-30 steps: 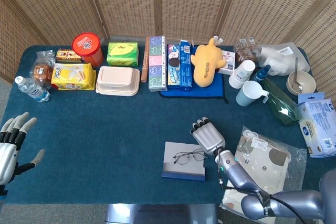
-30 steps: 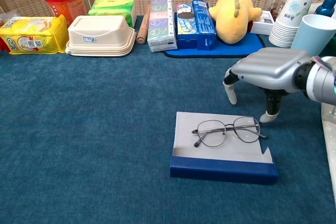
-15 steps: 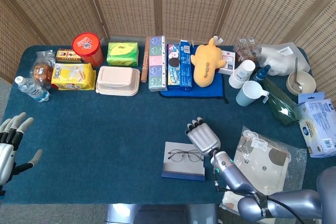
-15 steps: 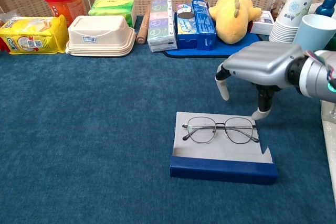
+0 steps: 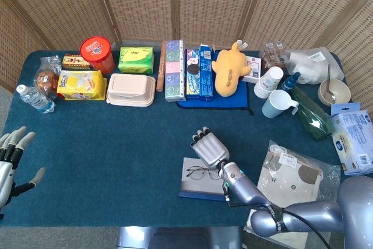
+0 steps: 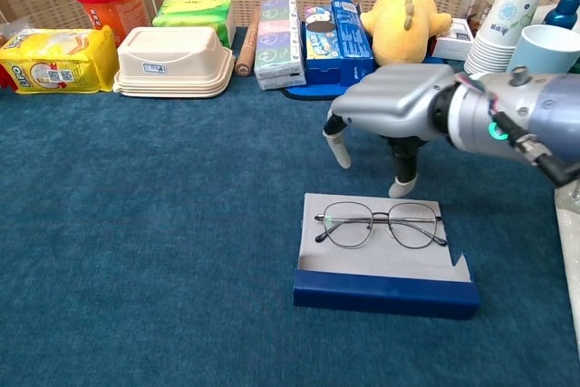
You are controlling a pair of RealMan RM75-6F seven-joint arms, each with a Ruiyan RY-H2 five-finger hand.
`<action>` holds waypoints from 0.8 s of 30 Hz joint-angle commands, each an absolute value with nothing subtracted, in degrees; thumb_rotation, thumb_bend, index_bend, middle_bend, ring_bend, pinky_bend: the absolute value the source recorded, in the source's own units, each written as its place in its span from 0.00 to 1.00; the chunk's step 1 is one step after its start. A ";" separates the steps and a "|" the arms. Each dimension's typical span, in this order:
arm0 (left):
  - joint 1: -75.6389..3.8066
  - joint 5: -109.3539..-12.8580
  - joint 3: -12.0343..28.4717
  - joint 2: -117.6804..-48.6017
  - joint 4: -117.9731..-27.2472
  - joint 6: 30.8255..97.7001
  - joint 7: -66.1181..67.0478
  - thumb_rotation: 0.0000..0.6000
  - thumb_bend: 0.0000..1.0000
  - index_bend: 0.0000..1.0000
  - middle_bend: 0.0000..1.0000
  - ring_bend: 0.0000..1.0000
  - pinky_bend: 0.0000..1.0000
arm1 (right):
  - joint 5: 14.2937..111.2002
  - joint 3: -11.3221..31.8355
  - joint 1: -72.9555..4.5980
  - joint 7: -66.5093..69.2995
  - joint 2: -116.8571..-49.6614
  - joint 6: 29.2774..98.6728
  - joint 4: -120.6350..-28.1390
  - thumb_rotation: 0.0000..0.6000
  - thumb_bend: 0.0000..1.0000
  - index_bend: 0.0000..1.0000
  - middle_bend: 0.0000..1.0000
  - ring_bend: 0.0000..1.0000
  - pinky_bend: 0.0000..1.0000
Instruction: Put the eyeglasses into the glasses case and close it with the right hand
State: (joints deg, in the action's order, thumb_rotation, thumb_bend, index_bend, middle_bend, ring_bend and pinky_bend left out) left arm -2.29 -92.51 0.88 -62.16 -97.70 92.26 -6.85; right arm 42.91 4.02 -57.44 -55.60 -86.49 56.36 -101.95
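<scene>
I am keeping my left hand [image 5: 11, 155] off the table's left edge, fingers spread, holding nothing. My right hand [image 6: 390, 106] has been sliding left and is now hovering above the far edge of the glasses case [image 6: 385, 269], fingers hanging down, holding nothing. The eyeglasses [image 6: 381, 227] are lying flat on the open case near the table's front edge, straighter than before. Closing comes next, I think. Snacks and cups are lining the blue table [image 5: 128, 138] along its far edge, with wicker screens [image 5: 175, 1] behind.
</scene>
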 commanded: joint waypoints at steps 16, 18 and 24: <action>-2.53 -92.38 1.10 -62.69 -96.55 91.83 -7.96 1.00 0.28 0.07 0.02 0.00 0.00 | 38.05 0.50 -61.07 -59.19 -86.81 57.39 -105.34 1.00 0.00 0.41 0.26 0.18 0.19; -2.51 -92.48 1.10 -62.74 -96.45 91.93 -8.07 1.00 0.28 0.07 0.02 0.00 0.00 | 38.07 -0.03 -61.23 -59.47 -86.69 57.69 -106.07 1.00 0.00 0.41 0.26 0.18 0.19; -2.25 -92.60 1.00 -62.85 -96.16 92.31 -8.41 1.00 0.28 0.07 0.02 0.00 0.00 | 38.51 -0.98 -61.69 -59.29 -86.49 57.84 -107.65 1.00 0.00 0.41 0.26 0.17 0.19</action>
